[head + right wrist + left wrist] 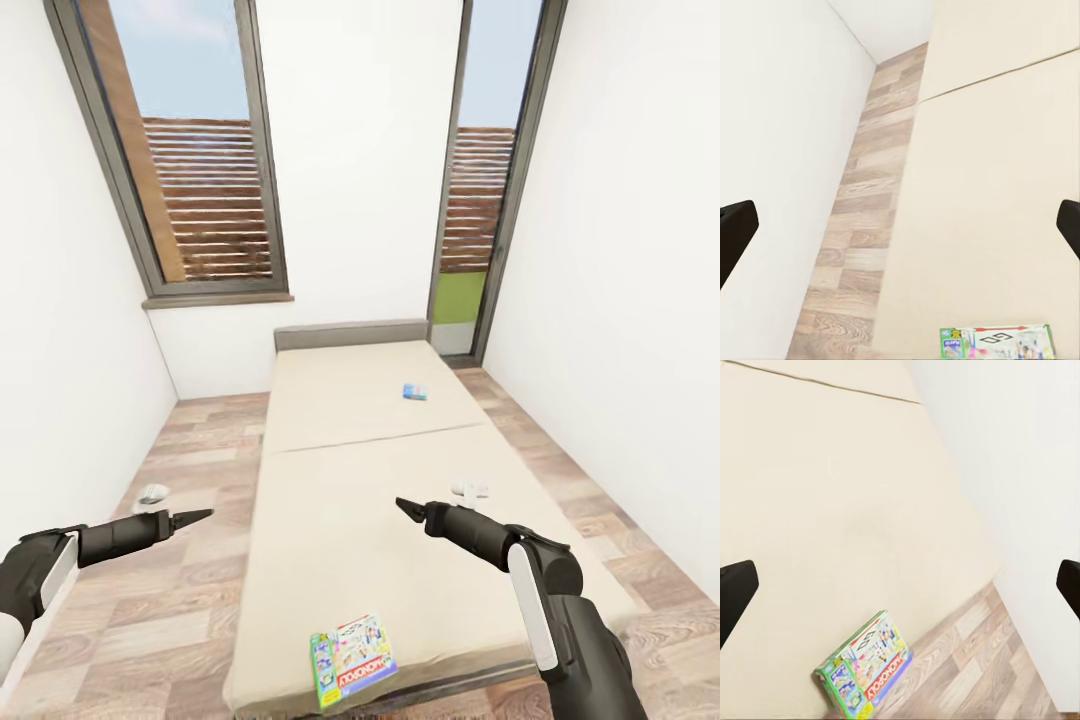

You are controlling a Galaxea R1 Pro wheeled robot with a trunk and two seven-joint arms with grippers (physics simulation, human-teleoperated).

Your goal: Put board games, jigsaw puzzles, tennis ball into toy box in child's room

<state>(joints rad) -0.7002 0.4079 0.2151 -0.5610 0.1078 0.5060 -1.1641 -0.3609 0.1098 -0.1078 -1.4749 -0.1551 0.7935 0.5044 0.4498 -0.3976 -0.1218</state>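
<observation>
- Head view: the Monopoly board game (352, 648) lies flat at the near edge of the bed (340, 500); the small blue board game (415, 391) sits far up the mattress. The left gripper (200, 516) hangs over the floor, the right gripper (404, 505) over the bed, both empty.
- Left wrist view: jaws stand wide apart, the Monopoly box (864, 666) between and ahead. Best to reach for this nearer box first.
- Right wrist view: jaws likewise apart; come down squarely over the box's (997, 343) overhanging edge.

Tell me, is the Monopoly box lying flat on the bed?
Yes, flat: the Monopoly box lies face up on the bed, near its foot edge.
</observation>
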